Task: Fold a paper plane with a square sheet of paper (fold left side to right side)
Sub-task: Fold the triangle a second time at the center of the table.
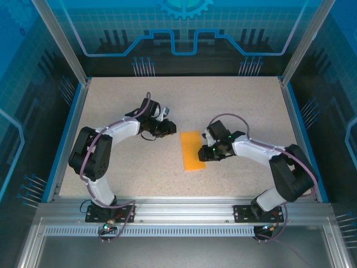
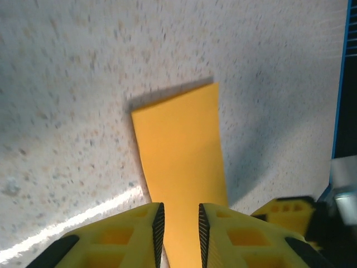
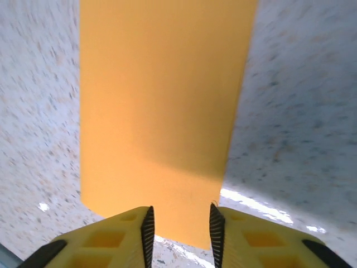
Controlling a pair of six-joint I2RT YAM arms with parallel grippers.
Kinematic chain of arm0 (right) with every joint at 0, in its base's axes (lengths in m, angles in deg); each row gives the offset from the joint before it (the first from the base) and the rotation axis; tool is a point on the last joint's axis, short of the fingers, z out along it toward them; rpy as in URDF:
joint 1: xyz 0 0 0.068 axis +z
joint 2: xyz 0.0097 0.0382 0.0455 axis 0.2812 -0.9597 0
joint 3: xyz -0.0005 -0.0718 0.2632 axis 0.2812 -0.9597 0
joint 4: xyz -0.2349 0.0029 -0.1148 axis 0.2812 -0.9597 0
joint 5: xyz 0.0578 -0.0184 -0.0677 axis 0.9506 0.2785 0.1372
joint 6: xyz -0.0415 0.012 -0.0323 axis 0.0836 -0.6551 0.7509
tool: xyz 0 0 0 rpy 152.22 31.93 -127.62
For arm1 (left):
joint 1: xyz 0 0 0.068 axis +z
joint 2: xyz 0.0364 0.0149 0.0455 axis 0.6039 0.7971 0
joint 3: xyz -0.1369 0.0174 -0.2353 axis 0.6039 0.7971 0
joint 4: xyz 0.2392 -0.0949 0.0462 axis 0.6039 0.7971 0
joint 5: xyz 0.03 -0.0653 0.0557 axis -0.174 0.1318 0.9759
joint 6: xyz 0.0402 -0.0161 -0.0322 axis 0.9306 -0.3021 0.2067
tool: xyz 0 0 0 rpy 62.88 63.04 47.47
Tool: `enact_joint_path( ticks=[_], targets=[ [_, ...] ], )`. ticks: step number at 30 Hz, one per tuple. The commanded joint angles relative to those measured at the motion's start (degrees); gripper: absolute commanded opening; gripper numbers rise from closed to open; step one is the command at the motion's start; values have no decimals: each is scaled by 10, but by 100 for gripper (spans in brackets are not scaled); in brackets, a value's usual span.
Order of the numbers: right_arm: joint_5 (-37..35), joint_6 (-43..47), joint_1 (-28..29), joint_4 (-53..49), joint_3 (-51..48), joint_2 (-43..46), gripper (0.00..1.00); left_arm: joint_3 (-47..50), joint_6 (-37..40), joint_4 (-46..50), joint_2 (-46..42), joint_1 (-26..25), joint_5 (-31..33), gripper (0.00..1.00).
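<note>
The bench [image 1: 167, 100] has a speckled beige top, flat and matte. Blue edge trim [image 1: 66, 139] runs along its left and right sides. Two aluminium posts [image 1: 61, 42] rise at an angle from the far corners. A slotted aluminium rail [image 1: 178, 229] spans the near edge. The back panel [image 1: 184, 33] carries blue line graphics and a gear emblem [image 1: 184, 6].

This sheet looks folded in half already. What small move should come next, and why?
Probably lift the right gripper clear of the orange paper. Its jaws stand parted over the paper's edge, and the sheet lies on the table as a narrow rectangle, so nothing seems to need holding.
</note>
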Motion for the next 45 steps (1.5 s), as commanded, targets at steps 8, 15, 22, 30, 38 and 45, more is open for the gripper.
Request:
enact_joint_path(
  ticks=[8, 15, 22, 30, 38, 45],
  targets=[
    [89, -32, -80, 78, -61, 41, 42, -17, -39, -49, 69, -43, -35, 25],
    [107, -45, -81, 85, -81, 32, 41, -61, -27, -39, 129, -47, -34, 24],
    [125, -52, -83, 80, -75, 14, 40, -83, -13, -15, 163, -47, -14, 23],
    [165, -79, -82, 84, -54, -30, 39, -85, 1, 3, 172, -54, -1, 23],
    [187, -94, -77, 100, -52, -55, 39, -85, 1, 3, 170, -54, 1, 23],
    [203, -106, -70, 131, -49, -77, 39, -85, 1, 3, 170, -55, -1, 23]
  ],
)
